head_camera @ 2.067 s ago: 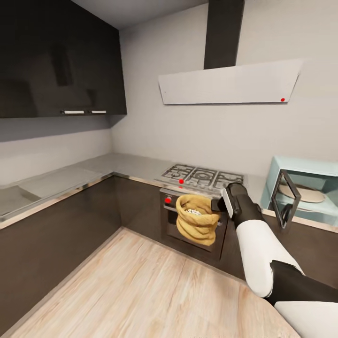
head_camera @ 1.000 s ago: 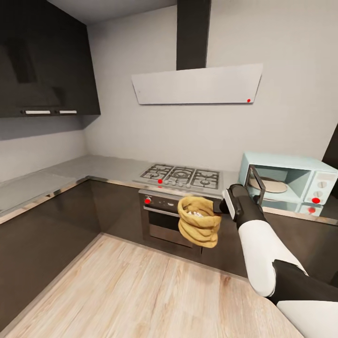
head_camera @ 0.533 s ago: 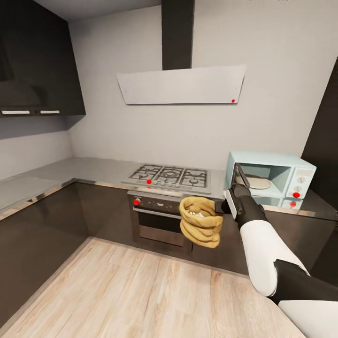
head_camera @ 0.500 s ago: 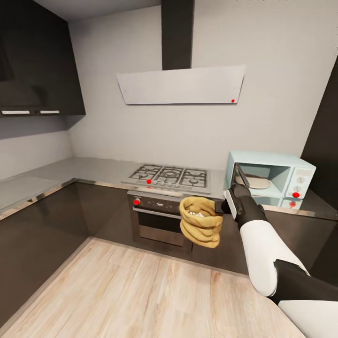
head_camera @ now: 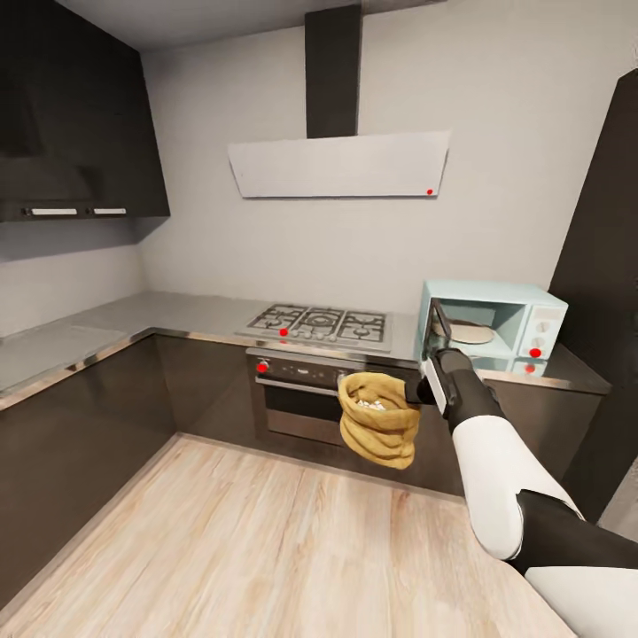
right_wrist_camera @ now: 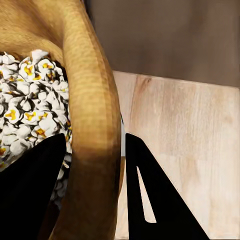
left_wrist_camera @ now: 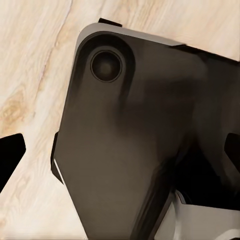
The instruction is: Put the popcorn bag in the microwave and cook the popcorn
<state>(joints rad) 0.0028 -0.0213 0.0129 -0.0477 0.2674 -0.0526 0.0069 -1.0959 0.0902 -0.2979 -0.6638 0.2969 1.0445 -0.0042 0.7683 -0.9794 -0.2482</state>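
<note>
In mid-air over the pale wooden floor [head_camera: 266,540], near the front of the steel oven [head_camera: 306,403]: small tan-yellow paper popcorn bag [head_camera: 377,418] with bulging folds and rolled rim, hanging upright from the right gripper [head_camera: 416,390], well short of the long matte grey worktop [head_camera: 177,315]. Off the worktop already, then, so pick-up judged done. Farther right on the worktop, small boxy pale-blue microwave [head_camera: 492,321], dark glass door swung open, cavity showing. Left to do, by judgement: reaching the microwave, setting the bag inside, shutting the door, starting the heat.

From the head: whole layout, bag and microwave apart, gas hob [head_camera: 317,323] beyond and to the left. From the right wrist, detail not legible from the head: jaws clenched on the bag's rolled rim, one dark finger [right_wrist_camera: 30,195] inside among whitish-cream popcorn bits with yellow centres [right_wrist_camera: 27,107], the other outside the wall. From the left wrist: dark robot body panel [left_wrist_camera: 135,145] above floor planks; left jaws' state impossible to tell.
</note>
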